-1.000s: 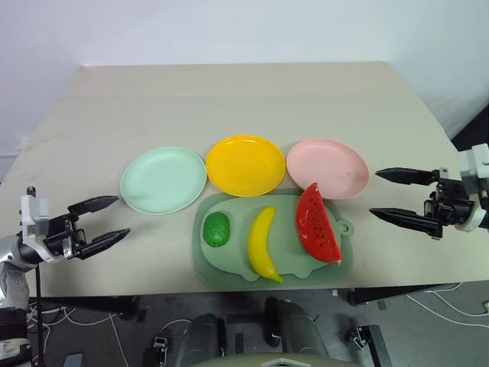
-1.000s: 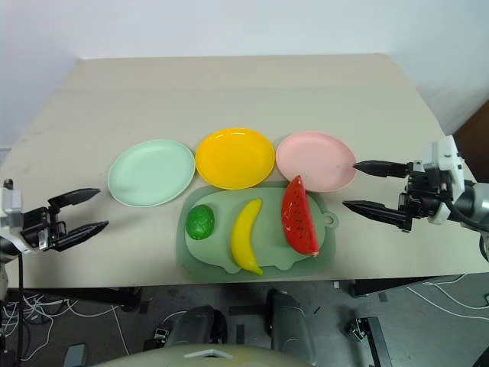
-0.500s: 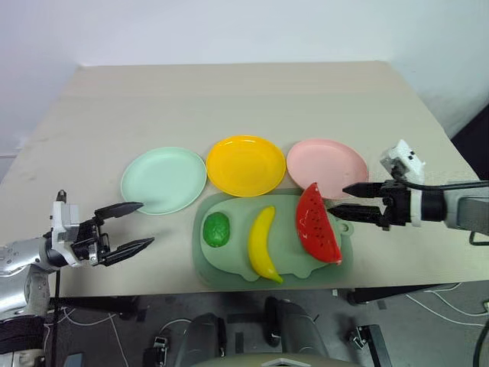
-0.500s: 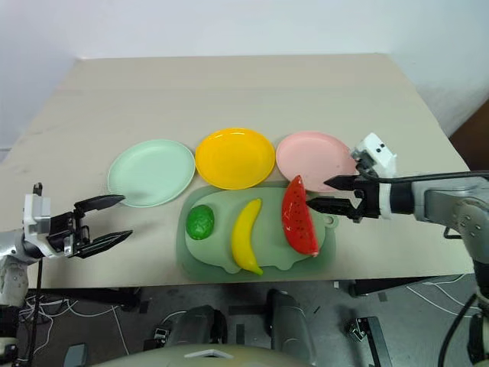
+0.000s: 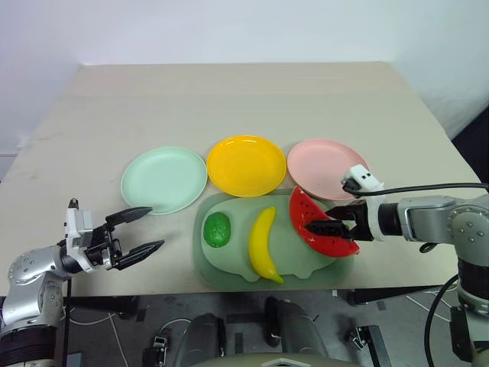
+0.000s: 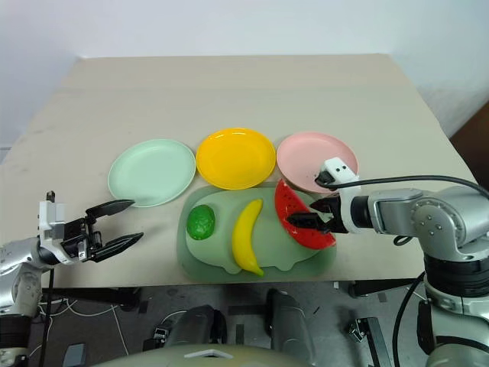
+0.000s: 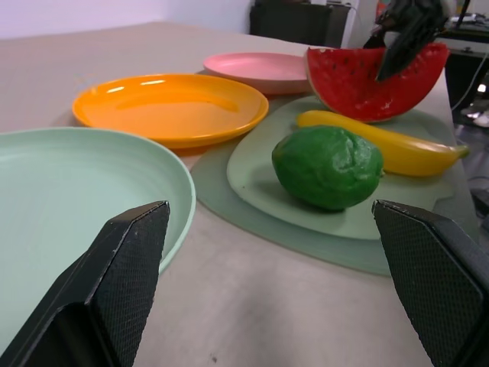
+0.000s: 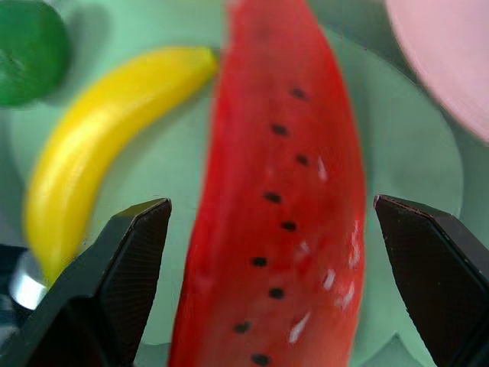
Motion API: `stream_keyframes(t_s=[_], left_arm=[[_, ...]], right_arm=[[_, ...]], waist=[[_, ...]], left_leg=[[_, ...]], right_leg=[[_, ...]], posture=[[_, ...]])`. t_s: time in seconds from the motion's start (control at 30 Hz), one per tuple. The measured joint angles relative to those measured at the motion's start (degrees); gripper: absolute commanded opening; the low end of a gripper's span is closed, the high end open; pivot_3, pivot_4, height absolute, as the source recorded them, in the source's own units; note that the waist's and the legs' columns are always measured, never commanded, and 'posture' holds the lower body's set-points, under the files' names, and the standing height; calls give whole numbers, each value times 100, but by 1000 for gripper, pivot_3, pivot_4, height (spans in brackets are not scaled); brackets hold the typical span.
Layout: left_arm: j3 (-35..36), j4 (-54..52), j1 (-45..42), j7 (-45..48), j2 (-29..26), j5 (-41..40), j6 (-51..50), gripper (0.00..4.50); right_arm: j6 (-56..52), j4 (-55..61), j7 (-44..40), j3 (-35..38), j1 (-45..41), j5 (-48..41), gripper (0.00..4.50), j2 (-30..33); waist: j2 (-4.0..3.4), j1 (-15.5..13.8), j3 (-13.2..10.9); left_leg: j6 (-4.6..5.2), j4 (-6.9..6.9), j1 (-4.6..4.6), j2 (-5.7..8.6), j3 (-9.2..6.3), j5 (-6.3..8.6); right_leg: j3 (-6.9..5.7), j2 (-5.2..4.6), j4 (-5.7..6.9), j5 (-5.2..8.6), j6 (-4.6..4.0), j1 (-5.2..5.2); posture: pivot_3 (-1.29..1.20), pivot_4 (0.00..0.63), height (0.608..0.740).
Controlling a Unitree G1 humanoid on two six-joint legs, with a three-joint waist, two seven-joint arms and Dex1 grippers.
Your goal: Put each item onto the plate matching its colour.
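Watermelon slice (image 8: 275,229) cut off at frame edges; contact with jaws unclear

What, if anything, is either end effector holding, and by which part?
Nothing is held. The right end effector stands open astride the watermelon slice; the left end effector is open, off the mat.

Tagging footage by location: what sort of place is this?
Probably a lab or test room: a bare beige table against a plain white wall, cables on the floor, and toy foods like the watermelon slice staged beside coloured plates.

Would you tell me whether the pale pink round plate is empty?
Empty: the pale pink round plate shows only bare surface; the red watermelon slice lies beside it.
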State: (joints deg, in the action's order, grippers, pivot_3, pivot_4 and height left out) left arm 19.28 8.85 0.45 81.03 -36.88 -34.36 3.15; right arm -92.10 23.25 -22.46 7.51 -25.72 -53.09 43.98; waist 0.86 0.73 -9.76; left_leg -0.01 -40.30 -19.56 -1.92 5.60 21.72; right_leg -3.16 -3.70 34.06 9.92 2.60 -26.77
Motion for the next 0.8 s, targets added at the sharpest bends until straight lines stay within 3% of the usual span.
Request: stream_keyframes(t_s=[0.47,0.63,0.8], left_arm=[[-52,16,-16,-107,86,13,111,4466],[-55,22,-12,-118,121,16,169,4500],[-59,70,-9,-127,162,47,250,4500]], right_arm=[[101,780,361,-1174,-85,612,4500,199],[296,802,171,-1411,-128,846,3419,326],[514,791,-450,-1616,-235,849,3382,625]], waist=[[28,9,17],[33,8,20],[31,4,18]], left_leg=[[0,0,7,-2,-3,0],[0,0,7,-2,-3,0],[0,0,0,-2,-5,0]], right_leg=[[-1,3,-1,10,-16,6],[-1,3,-1,10,-16,6],[-2,3,-5,10,-16,1]], posture=[[0,150,736],[0,150,736],[0,150,736]])
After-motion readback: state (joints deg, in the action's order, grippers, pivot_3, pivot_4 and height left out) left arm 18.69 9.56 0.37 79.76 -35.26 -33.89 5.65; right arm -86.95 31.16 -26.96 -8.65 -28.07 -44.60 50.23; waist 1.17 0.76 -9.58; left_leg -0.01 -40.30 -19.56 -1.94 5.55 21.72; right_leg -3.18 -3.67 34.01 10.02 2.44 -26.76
